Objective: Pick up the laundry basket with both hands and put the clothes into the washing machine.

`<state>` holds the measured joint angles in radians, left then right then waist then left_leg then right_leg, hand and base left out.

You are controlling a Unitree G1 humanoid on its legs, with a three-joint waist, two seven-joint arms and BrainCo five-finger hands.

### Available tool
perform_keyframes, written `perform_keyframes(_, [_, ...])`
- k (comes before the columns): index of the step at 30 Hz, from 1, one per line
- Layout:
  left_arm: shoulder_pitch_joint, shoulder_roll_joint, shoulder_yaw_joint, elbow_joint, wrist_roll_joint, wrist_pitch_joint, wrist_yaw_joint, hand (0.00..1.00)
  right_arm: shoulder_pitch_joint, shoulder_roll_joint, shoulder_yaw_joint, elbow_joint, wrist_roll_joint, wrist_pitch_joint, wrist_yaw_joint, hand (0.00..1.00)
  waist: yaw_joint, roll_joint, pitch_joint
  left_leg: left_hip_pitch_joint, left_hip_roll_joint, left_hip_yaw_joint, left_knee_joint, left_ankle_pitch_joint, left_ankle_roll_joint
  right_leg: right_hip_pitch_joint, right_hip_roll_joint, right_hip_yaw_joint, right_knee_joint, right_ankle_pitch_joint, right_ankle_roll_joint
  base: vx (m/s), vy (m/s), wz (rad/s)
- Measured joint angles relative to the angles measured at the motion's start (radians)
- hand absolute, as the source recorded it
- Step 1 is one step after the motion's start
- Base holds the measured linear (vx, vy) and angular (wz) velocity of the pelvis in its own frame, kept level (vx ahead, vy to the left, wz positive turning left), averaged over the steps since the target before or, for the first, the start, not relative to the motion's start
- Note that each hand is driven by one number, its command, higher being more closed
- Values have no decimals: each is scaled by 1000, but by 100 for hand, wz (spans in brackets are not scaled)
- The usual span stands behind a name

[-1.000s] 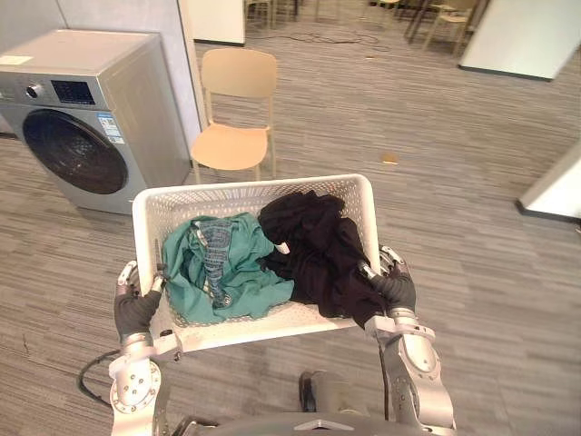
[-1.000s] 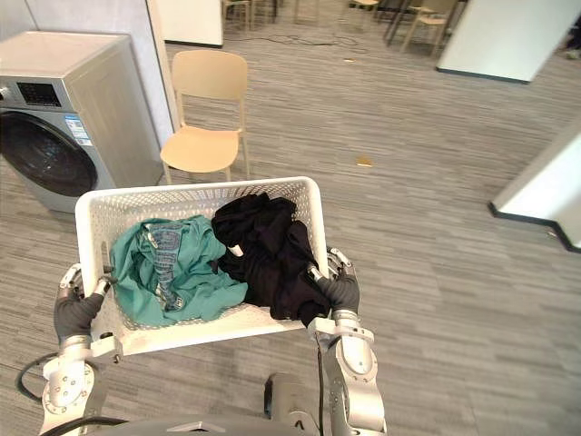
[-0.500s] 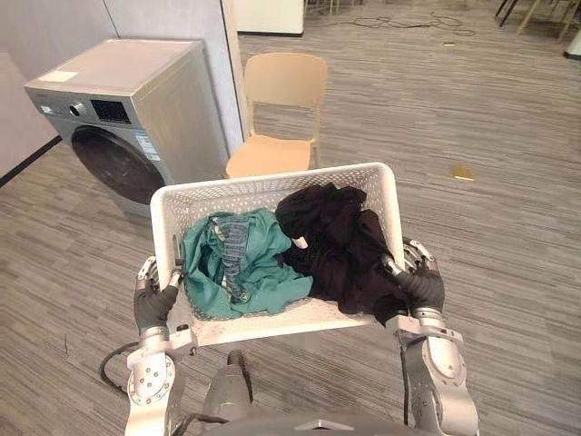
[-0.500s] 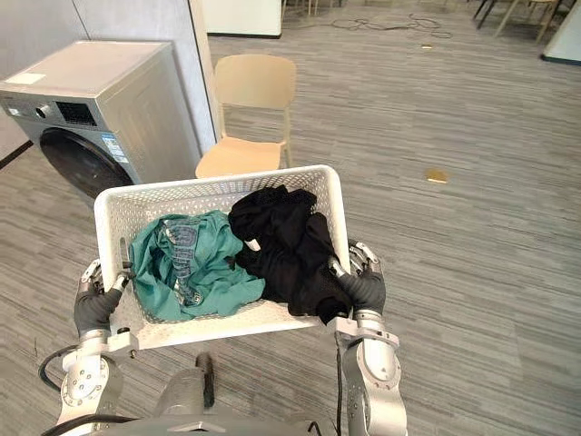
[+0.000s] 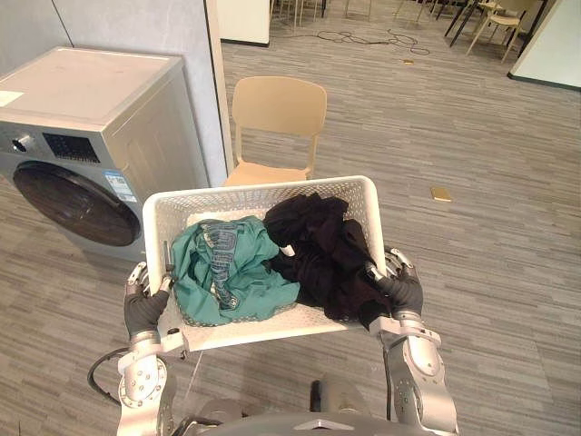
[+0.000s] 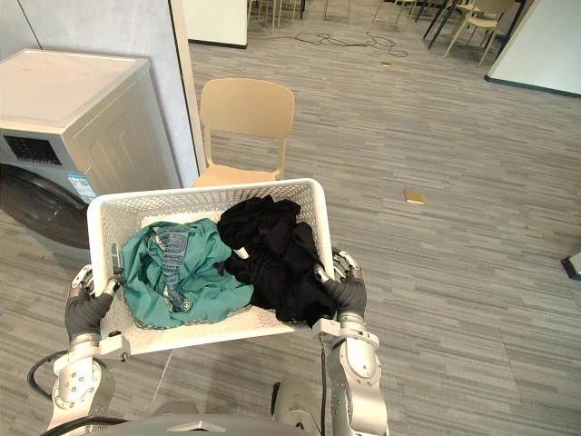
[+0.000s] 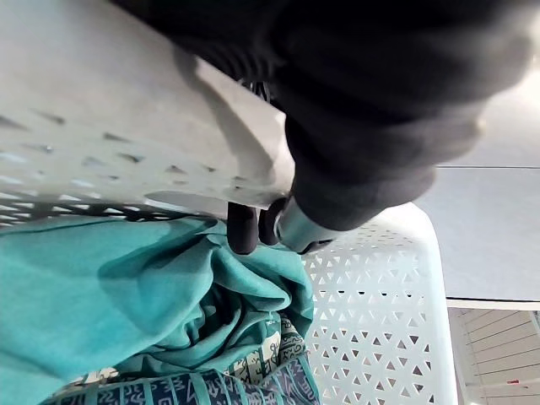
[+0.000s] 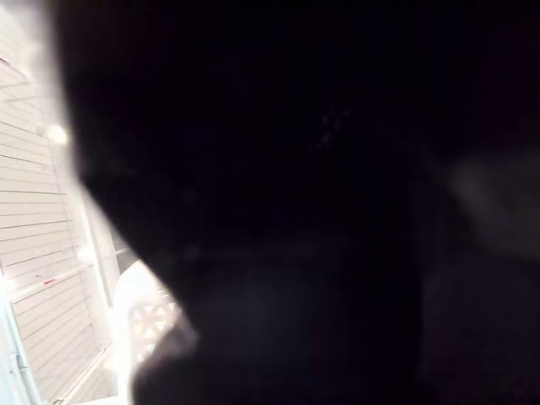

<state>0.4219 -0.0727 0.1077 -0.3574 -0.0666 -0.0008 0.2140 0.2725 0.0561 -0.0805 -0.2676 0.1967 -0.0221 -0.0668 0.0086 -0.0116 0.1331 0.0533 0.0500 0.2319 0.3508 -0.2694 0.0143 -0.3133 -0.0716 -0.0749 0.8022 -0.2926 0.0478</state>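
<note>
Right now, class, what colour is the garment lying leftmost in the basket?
Teal green crumpled cloth garment; clearest in left eye view.

Bright, even indoor light, soft shadows — right wrist view mostly dark

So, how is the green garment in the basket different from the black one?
The green garment is teal with a patterned part and lies in the left half, by the left hand. The black garment is plain, fills the right half and reaches the rim by the right hand. Both lie crumpled in the white basket.
</note>
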Motion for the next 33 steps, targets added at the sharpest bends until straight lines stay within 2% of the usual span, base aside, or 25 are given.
perform_keyframes(1, [1,-2,2,-10,0,0,0,100,0,0,2,-9,2,0,0,100,1,-1,0,15,0,4,-6,-7,-12,-6,10,1,-70,3,-4,337,-13,-8])
perform_keyframes(2, [1,-4,8,-28,0,-1,0,100,5,-7,8,-31,6,0,0,100,0,-3,0,36,1,6,-6,-27,-38,-8,17,11,-192,39,-22,327,-42,3])
perform_keyframes(3, [4,-4,11,-42,0,-5,0,100,13,-7,24,-49,10,-3,-1,100,0,-14,-7,44,0,-1,3,-60,-62,1,21,40,-297,144,-31,366,-97,13])
perform_keyframes(4, [4,-7,12,-42,0,-9,0,100,19,-8,28,-56,11,-5,-2,100,-1,-16,-10,50,4,-12,14,-78,-69,6,26,33,-289,181,-35,299,-107,11])
perform_keyframes(5, [6,-17,14,-39,0,-9,1,100,21,-16,28,-59,12,-5,-2,100,7,12,-15,58,32,-20,19,-90,-78,16,44,22,-281,165,-41,287,-132,20])
perform_keyframes(6, [2,-20,8,-39,1,-9,0,100,28,-20,27,-77,12,-5,-6,100,7,25,-18,58,45,-36,19,-90,-80,14,46,0,-263,132,-52,310,-146,44])
perform_keyframes(8, [-4,-19,4,-36,1,-9,0,100,33,-25,26,-80,13,-6,-9,100,-1,27,-15,35,63,-69,99,-90,-79,27,41,-34,-228,79,-66,321,-185,55])
perform_keyframes(9, [-3,-19,3,-23,0,-9,0,100,44,-29,27,-80,15,-6,-8,100,1,32,-11,-4,86,-83,244,-78,-62,63,45,-55,-217,47,-74,304,-203,38])
perform_keyframes(10, [-3,-19,1,-19,0,-8,-1,100,62,-29,27,-97,25,-6,-9,100,5,42,-1,-64,118,-100,434,-23,-30,110,50,-78,-213,17,-84,280,-188,30])
perform_keyframes(11, [-1,-19,0,-20,0,-8,-1,100,75,-30,28,-116,34,-6,-9,100,12,47,3,-99,137,-100,524,26,-17,132,57,-78,-211,4,-87,222,-130,9])
perform_keyframes(12, [6,-19,0,-22,-1,-9,-2,100,96,-36,35,-148,38,-6,-8,100,27,48,6,-155,171,-95,663,98,1,161,66,-78,-211,-32,-105,268,-75,-5])
perform_keyframes(14, [8,-18,0,-24,-10,-12,-2,100,111,-37,39,-175,40,-6,-10,100,30,57,0,-219,210,-84,775,93,14,204,71,-73,-215,-68,-114,296,-28,-4])
perform_keyframes(16, [12,-19,-1,-24,-20,-16,-2,100,113,-38,39,-184,40,-6,-12,100,34,56,-2,-258,227,-58,757,50,28,232,66,-48,-236,-80,-115,202,36,-19])
perform_keyframes(19, [15,-24,-2,-23,-29,-17,-5,100,113,-38,38,-186,41,-6,-11,100,47,51,-3,-302,211,-55,548,-24,7,269,23,-16,-279,-80,-96,308,184,-31])
perform_keyframes(20, [16,-24,-6,-22,-29,-17,-6,100,114,-39,34,-186,41,-5,-12,100,45,49,-4,-305,193,-65,415,-30,-3,292,1,-13,-298,-74,-67,339,274,-15])
perform_keyframes(21, [15,-24,-14,-23,-30,-19,-7,100,112,-39,25,-186,42,-5,-10,100,48,45,-7,-303,163,-92,272,-16,-19,305,-22,2,-302,-84,-40,353,296,-16])
perform_keyframes(22, [15,-24,-18,-23,-31,-21,-7,100,111,-39,20,-186,42,-6,-10,100,50,48,-8,-297,148,-106,201,17,-22,314,-30,8,-299,-94,-20,372,322,-16])
perform_keyframes(23, [18,-25,-25,-24,-31,-22,-7,100,113,-41,15,-188,42,-6,-10,100,51,62,-18,-292,137,-134,119,132,-34,319,-32,16,-289,-110,9,361,313,-19])
perform_keyframes(24, [17,-22,-20,-20,-31,-22,-6,100,108,-30,13,-167,41,-3,-11,100,56,36,-30,-289,106,-140,161,127,-111,325,-59,57,-272,-132,42,359,289,-8])
perform_keyframes(26, [20,-16,-19,-21,-31,-22,-6,100,116,-13,8,-169,42,-2,-8,100,50,-4,-32,-312,80,-137,232,97,-63,358,-83,98,-304,-116,51,326,285,14])
perform_keyframes(27, [18,-11,-21,-22,-33,-22,-6,100,111,-12,6,-169,41,-2,-8,100,53,-27,-34,-320,71,-127,254,89,-49,380,-99,105,-340,-101,64,298,293,24])
perform_keyframes(28, [17,-11,-24,-22,-40,-22,-6,100,107,-11,1,-169,41,-2,-7,100,56,-37,-39,-326,68,-121,262,86,-44,393,-103,107,-366,-89,73,220,205,18])
perform_keyframes(31, [2,-4,-43,-22,-53,-23,-3,100,83,-4,-24,-167,38,-2,-9,100,68,-42,-42,-329,56,-111,249,69,-37,402,-108,123,-413,-58,85,133,108,12])
perform_keyframes(32, [-1,-5,-48,-22,-57,-23,-3,100,80,-4,-29,-166,35,-2,-10,100,68,-40,-44,-327,53,-112,238,58,-48,397,-108,126,-405,-57,86,92,91,3])
perform_keyframes(33, [-3,-5,-59,-22,-58,-23,-1,100,77,-4,-47,-164,32,-2,-10,100,64,-26,-44,-312,49,-104,209,17,-69,359,-102,134,-339,-57,87,78,91,1])
